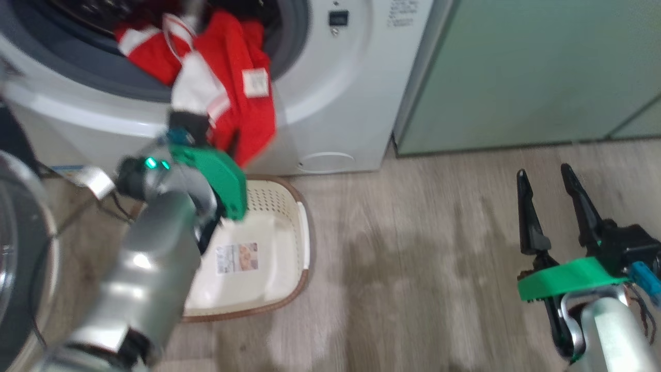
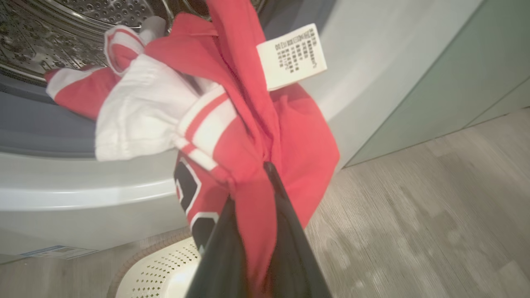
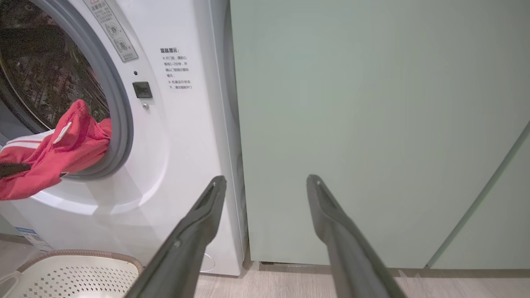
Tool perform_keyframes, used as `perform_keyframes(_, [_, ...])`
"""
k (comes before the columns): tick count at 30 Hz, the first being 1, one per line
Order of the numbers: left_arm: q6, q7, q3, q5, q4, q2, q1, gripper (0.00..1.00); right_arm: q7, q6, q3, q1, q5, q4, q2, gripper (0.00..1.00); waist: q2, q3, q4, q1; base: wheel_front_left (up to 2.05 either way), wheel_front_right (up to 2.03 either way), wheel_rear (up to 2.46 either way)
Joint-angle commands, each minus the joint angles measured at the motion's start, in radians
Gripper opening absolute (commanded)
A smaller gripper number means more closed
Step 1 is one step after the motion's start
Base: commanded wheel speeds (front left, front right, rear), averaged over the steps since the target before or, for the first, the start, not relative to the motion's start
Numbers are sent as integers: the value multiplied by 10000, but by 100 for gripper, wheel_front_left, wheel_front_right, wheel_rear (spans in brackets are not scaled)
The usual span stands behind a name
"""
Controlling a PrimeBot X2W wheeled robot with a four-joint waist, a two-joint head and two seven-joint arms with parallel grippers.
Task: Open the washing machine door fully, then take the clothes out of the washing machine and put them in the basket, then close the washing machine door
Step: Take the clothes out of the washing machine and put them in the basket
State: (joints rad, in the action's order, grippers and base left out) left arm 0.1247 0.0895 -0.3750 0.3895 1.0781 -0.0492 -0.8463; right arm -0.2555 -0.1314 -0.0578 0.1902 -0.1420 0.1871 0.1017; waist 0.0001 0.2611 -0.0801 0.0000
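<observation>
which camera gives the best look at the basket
Head view: the basket shows most of its rim, floor and inside sticker, though the left arm hides one side. The left wrist view catches just a perforated corner; the right wrist view, one end.

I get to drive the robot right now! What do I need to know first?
Left gripper: shut on the clothes, which hang half out of the washing machine.
Right gripper: open, holding nothing, off to the side over the floor.
Basket: on the floor in front of the machine, below the clothes, no clothes in it yet.
Done: the washing machine door stands open at the left.
Left to do: pull the clothes clear, drop them in the basket, close the door.
</observation>
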Motion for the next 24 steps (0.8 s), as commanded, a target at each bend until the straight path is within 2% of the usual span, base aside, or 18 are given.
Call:
perform_keyframes(1, [58,177,-114,172,-520,-185,210,0,-63,7,-206,-147,-65,-268,199,100,-1,-481,398,0,0,0,0])
perform_keyframes(6, [59,1,-1098,696,-1268,-309,1576,0,-63,7,-248,-396,-109,-215,283,100,-1,-863,651,0,0,0,0])
perform_keyframes(11, [59,-459,-1712,1211,-1468,-718,2763,0,-63,7,-375,-513,-151,-175,319,100,-1,-1051,725,0,0,0,0])
perform_keyframes(17, [59,-448,-1779,1460,-1029,-880,3115,0,-63,7,-469,-457,-190,-226,371,100,-1,-904,631,0,0,0,0])
perform_keyframes(24, [15,296,-1427,1786,119,-889,2656,0,-63,7,-470,-231,-192,-319,447,100,-1,-308,351,0,0,0,0])
